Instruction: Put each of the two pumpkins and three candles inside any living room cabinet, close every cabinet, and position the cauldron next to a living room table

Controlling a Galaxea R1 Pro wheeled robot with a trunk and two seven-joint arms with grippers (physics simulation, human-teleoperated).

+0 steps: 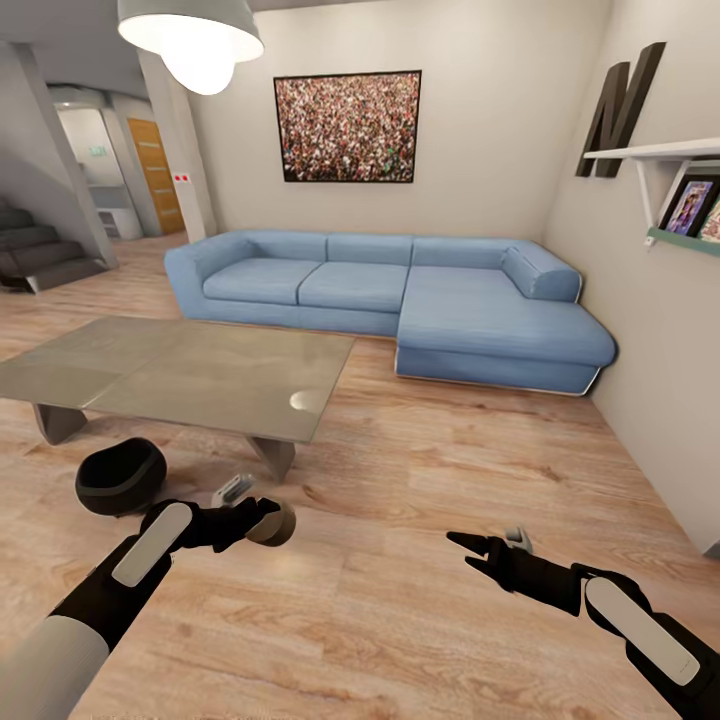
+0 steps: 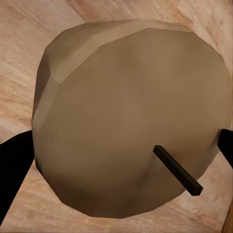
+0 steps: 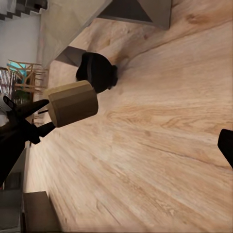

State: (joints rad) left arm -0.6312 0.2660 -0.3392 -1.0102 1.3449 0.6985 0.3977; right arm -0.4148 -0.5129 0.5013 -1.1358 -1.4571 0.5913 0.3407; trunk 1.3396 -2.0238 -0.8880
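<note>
Sofa [image 1: 400, 300] first, blue and L-shaped against the far wall, then the low glass-topped table [image 1: 180, 372] in front of it. Beside the table's near leg sits the black cauldron [image 1: 120, 476] on the wood floor, already close to the table. Smaller again is the left gripper [image 1: 262, 520], clamped on a stubby tan candle [image 1: 272, 523] held off the floor; the wrist camera shows its flat wick end [image 2: 177, 170] facing out. The right gripper [image 1: 487, 552] hangs with jaws spread, holding nothing. My worry: the fingers catch the candle at its edges, so a quick swing toward a cabinet could roll it loose, or the elbow could nudge the cauldron away.
</note>
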